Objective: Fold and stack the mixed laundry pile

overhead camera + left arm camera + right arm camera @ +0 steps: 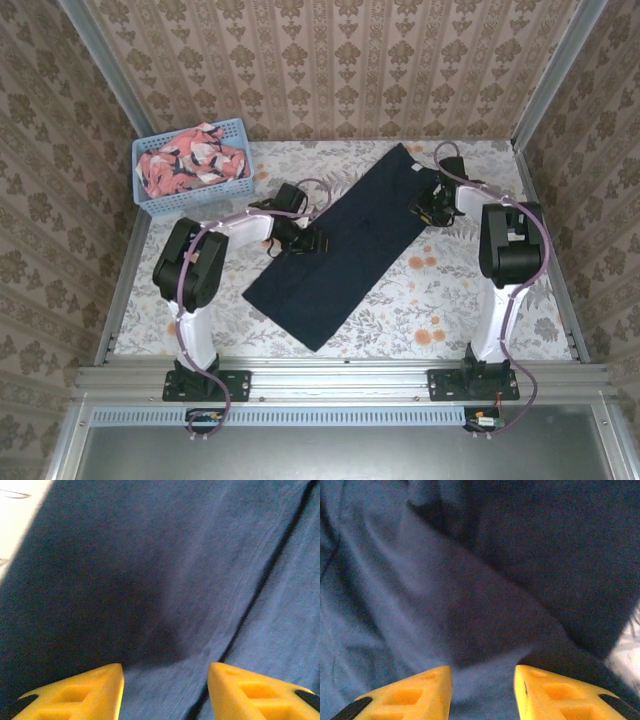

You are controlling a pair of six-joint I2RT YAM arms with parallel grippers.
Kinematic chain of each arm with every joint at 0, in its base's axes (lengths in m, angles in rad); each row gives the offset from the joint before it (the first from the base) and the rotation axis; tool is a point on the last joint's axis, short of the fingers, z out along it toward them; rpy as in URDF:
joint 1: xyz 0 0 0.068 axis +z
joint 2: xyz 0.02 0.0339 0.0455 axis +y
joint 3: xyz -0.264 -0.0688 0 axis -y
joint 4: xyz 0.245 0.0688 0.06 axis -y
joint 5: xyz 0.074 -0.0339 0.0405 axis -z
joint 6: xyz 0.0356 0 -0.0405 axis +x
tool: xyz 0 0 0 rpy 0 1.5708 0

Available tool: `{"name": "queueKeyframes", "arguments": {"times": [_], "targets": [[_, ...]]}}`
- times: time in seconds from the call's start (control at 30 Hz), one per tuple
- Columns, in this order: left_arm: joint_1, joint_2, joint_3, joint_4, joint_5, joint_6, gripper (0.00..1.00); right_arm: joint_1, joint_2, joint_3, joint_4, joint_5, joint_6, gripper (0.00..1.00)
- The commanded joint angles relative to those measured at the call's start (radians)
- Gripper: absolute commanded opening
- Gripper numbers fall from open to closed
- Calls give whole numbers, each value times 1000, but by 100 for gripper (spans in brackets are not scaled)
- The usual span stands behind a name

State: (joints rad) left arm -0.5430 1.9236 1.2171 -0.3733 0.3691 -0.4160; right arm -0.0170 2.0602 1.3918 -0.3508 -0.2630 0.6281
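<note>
Nearest you, the rail carries both arm bases along the surface's near edge. Just beyond it, bare floral surface runs the full width, broadest in front of the right arm.

The navy garment lies flat mid-surface as one long strip. It runs diagonally from a near corner left of centre to a far corner right of centre. Its long edges are straight and its near end stops short of the rail.

Your left tool sits at the strip's left long edge, about midway along. In its wrist view the left tool has its fingers apart, with navy garment spread under and between them. A sliver of pale surface shows at the upper left.

Your right tool sits at the right long edge, nearer the far end. In its wrist view the right tool also stands with fingers apart. The navy garment is creased into soft folds beneath it, and pale surface shows at the right.

Open room remains to the right of the strip, up to the side frame, and along the far edge.

At the far left corner, the basket stands well apart from the strip. It holds the coral garment, bunched and heaped to the rim.

Patterned walls close the surface on three sides.
</note>
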Motion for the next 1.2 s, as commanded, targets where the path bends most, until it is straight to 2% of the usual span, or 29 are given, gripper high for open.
{"name": "queueKeyframes", "arguments": {"times": [0.0, 0.17, 0.33, 0.43, 0.5, 0.6, 0.73, 0.83, 1.0, 1.17], "targets": [[-9, 3, -54, -72, -2, 22, 49, 1, 90, 122, -18, 22, 31, 39], [-130, 2, -64, -2, 134, -120, 49, 4, 257, 336, -51, -16, 63, 39], [-283, -8, -23, 231, 266, -378, 51, 6, 364, 546, -27, -109, 75, 40], [-303, 3, 87, 246, 302, -407, 60, 9, 349, 635, -56, -137, 49, 42], [-286, 2, 163, 209, 280, -361, 68, 9, 291, 638, -70, -135, 17, 44], [-229, 24, 284, 117, 162, -246, 84, 10, 157, 556, -95, -126, -35, 45], [-136, 121, 436, 64, 55, -116, 86, 20, -74, 321, -104, -123, -89, 45], [-91, 234, 570, 54, 70, -95, 84, 46, -220, 122, -116, -110, -122, 45], [-75, 404, 766, 67, 116, -120, 81, 87, -422, -194, -94, -54, -114, 44], [-71, 541, 898, 96, 128, -183, 78, 103, -507, -393, -83, -13, -101, 43]]}}
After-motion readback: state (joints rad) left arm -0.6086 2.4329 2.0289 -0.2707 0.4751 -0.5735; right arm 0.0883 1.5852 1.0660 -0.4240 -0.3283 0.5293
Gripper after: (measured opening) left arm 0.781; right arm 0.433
